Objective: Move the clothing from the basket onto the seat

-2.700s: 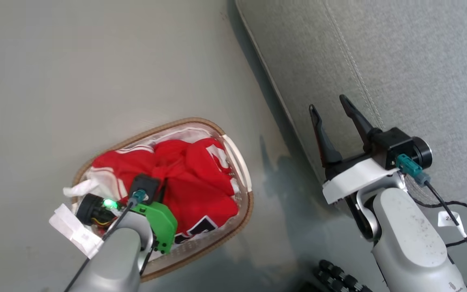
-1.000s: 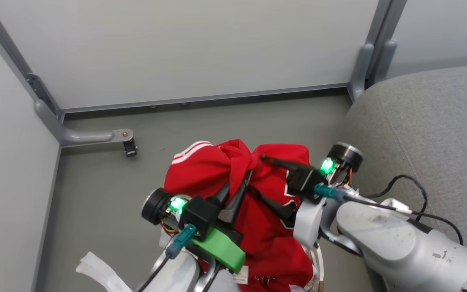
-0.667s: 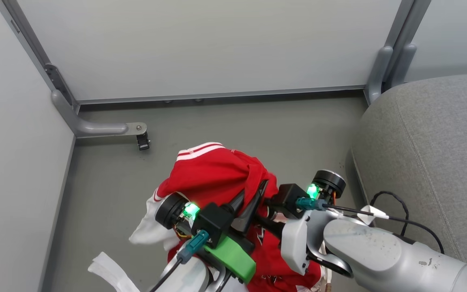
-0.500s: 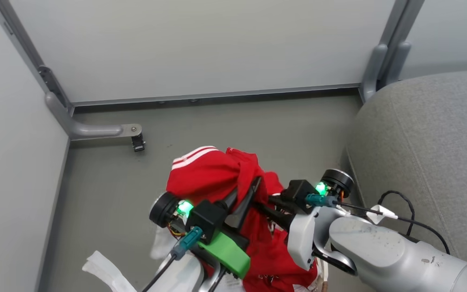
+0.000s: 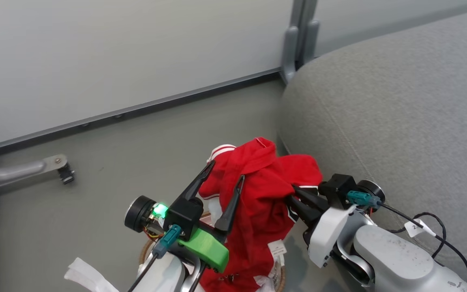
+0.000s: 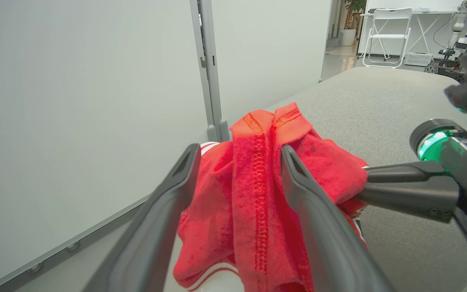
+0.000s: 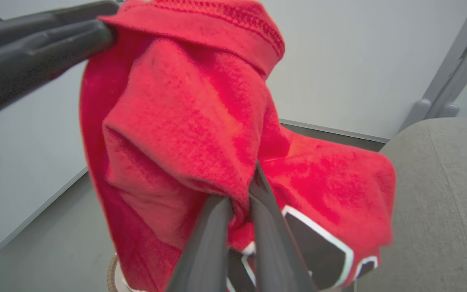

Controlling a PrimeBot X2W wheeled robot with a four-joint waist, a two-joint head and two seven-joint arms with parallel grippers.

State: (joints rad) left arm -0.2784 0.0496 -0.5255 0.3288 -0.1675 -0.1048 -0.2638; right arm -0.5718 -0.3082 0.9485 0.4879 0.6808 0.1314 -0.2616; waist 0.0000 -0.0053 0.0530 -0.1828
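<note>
Presently, item: red jersey [image 5: 262, 190] — soft knit, light and limp, likely to sag and stretch rather than slip. It is probably best taken at a thick bunched fold or the stitched hem, not a single loose layer.

Location: hanging in the air above the laundry basket [image 5: 143, 248], just beside the grey sofa [image 5: 399, 101], not yet on it.

Right gripper [image 5: 294, 194]: fingers pinched tight on a fold near the black number.

Left gripper [image 5: 226, 170]: fingers spread wide, fabric draped between them, unclamped.

Obscured — most of the basket, behind arms and cloth; whether one garment or several hangs here; the lower hem, cut off at the bottom of the head view.
</note>
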